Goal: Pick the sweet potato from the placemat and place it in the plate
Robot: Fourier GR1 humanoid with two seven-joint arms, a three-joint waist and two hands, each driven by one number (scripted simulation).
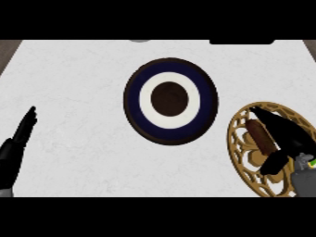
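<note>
Nearest us, at the lower left, we see the left hand resting open on the white counter, fingers straight and pointing up. At the lower right, the right hand hangs over the golden placemat, fingers spread wide, not closed. The brown sweet potato lies on the placemat, between those fingers. Farther off, in the middle, sits the navy-and-white ringed plate.

Plate: navy, white rings, brown centre. Placemat: gold filigree. Sweet potato: reddish brown.
</note>
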